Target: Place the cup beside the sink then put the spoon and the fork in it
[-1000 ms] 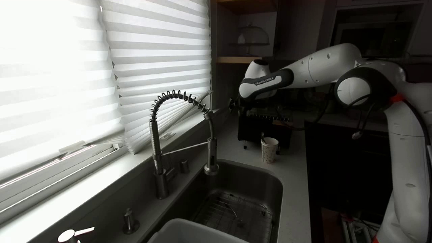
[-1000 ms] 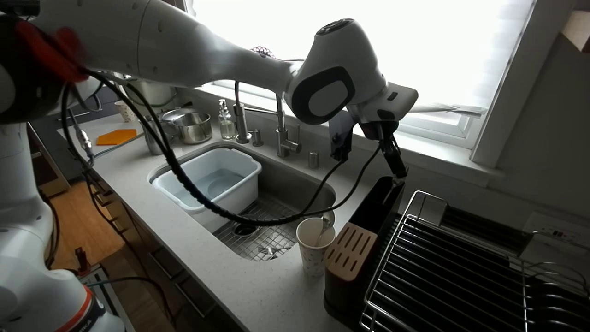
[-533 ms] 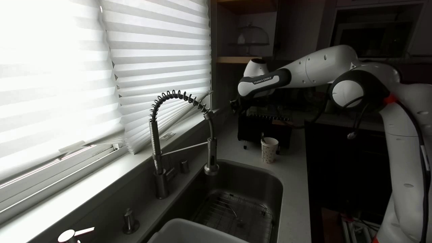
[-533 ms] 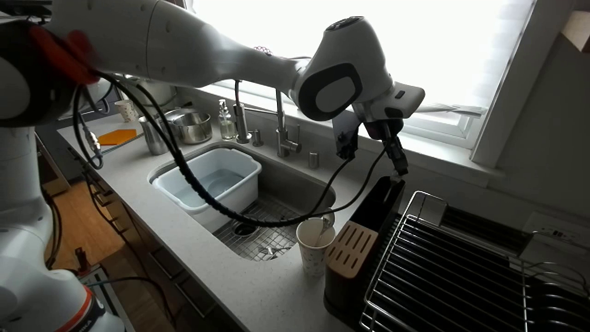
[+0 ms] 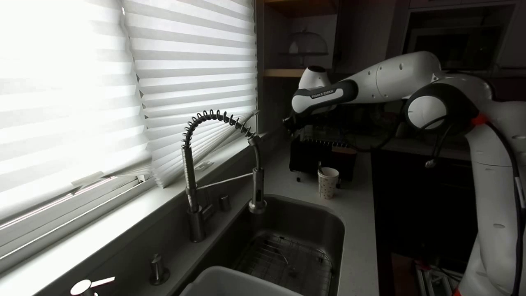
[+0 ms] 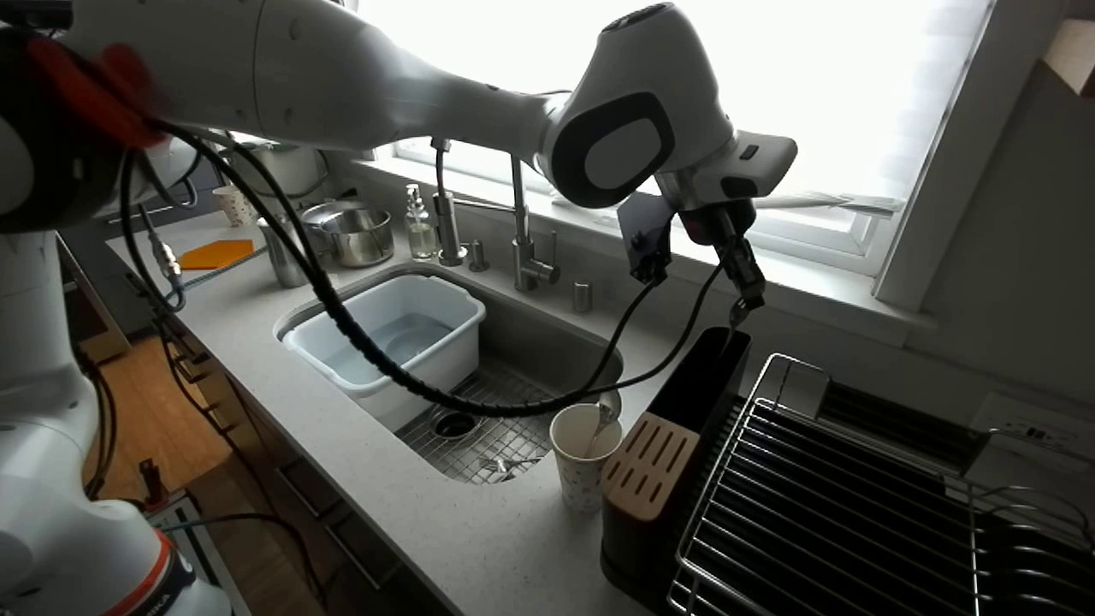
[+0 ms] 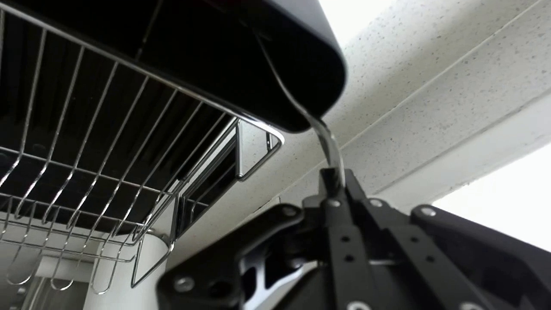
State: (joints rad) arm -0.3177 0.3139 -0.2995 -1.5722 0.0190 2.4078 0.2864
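Observation:
The white patterned cup stands upright on the counter beside the end of the sink. A spoon leans inside it, bowl end up. My gripper is above the far end of the black utensil holder, its fingers shut on a thin silver utensil that looks like the fork. The lower end of this fork reaches down into the dark holder and is hidden there. In an exterior view, its shiny upper part shows between fingertips and holder rim.
A wire dish rack stands close beside the holder. The coiled faucet arches over the sink, where a white tub and loose cutlery lie. My arm's cable hangs low over the sink near the cup. Window and sill are just behind the gripper.
My gripper's jaws have shut on the silver utensil, and the arm has risen slightly. More of the utensil now shows above the holder rim. The cup and its spoon have stayed put.

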